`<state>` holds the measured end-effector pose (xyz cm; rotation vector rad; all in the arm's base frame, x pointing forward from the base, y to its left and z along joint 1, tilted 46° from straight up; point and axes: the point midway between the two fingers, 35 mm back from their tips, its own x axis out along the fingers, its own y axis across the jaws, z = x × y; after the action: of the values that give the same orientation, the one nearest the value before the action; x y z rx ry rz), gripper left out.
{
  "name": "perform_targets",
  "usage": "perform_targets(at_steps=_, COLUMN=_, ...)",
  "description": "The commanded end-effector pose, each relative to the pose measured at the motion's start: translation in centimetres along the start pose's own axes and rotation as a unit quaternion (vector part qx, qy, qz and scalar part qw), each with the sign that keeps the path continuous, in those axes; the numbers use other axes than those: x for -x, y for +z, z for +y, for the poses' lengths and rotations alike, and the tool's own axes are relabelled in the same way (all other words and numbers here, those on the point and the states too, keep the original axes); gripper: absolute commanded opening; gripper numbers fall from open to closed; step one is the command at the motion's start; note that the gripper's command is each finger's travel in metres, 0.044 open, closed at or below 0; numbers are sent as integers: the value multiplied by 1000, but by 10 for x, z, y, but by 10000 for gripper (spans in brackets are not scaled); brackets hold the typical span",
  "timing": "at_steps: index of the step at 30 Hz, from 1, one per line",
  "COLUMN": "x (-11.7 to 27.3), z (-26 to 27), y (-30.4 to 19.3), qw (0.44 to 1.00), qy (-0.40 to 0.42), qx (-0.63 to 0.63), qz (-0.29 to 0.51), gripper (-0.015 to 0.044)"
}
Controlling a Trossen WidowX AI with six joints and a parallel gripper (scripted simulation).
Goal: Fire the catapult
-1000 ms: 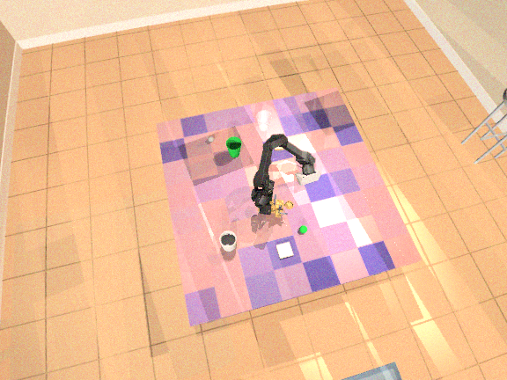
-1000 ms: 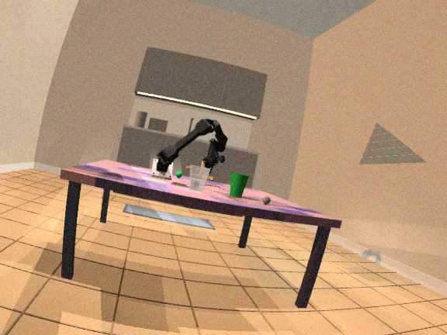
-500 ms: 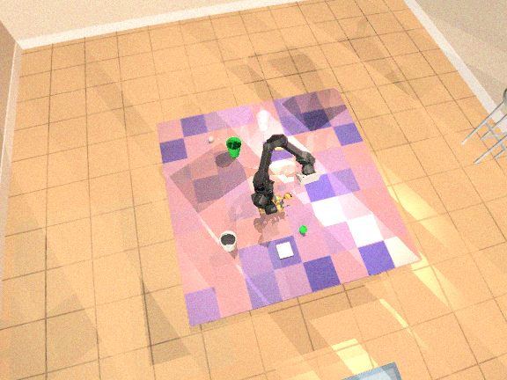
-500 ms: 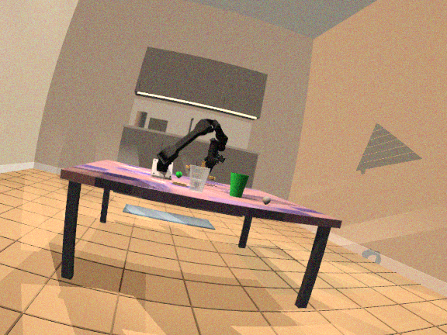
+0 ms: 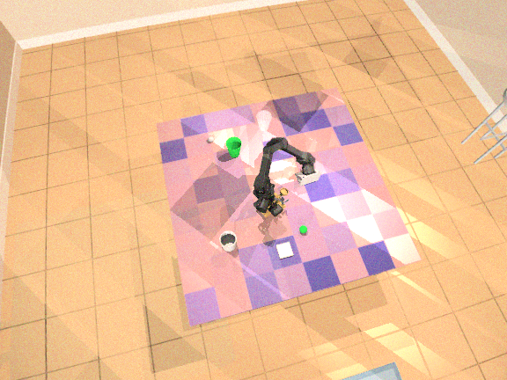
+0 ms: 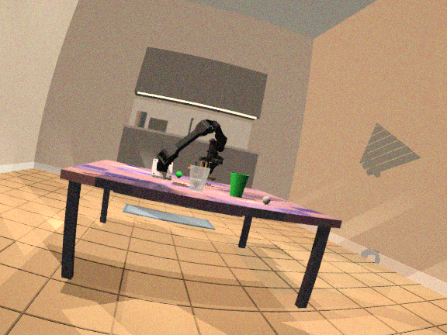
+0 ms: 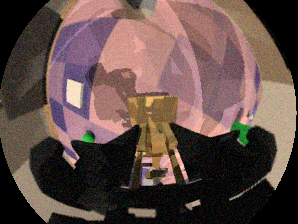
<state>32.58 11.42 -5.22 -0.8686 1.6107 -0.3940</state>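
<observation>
The tan catapult (image 5: pixel 282 201) (image 7: pixel 153 111) stands between the fingers of my gripper (image 5: pixel 268 208) (image 6: pixel 211 162) (image 7: pixel 154 126), which is shut on it. Its far block points up the wrist view, toward the mug. I cannot tell whether it touches the table. The white mug (image 5: pixel 228 241) with a dark inside stands upright, lower left of the catapult in the top view; only part of it shows at the top edge of the wrist view. A green ball (image 5: pixel 303 230) (image 6: pixel 178 174) (image 7: pixel 88 137) lies on the table. A grey-white ball (image 5: pixel 210 139) (image 6: pixel 266 200) lies beyond the green cup.
A green cup (image 5: pixel 233 146) (image 6: pixel 238 184) (image 7: pixel 242 132) and a translucent whitish cup (image 5: pixel 264 119) (image 6: pixel 199 179) stand on the other side from the mug. A white square (image 5: pixel 284 250) (image 7: pixel 74 93) lies near the green ball. The arm's white base plate (image 5: pixel 309 178) stands upper right of the catapult.
</observation>
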Motion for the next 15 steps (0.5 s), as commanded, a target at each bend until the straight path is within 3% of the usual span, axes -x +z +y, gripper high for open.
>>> perform_targets(at_steps=1, x=6, z=4, y=3, qw=1000, qy=3, qx=16, qz=-7, gripper=0)
perform_targets(at_steps=15, x=-11, z=7, y=4, qw=1000, qy=3, qx=16, qz=-8, gripper=0)
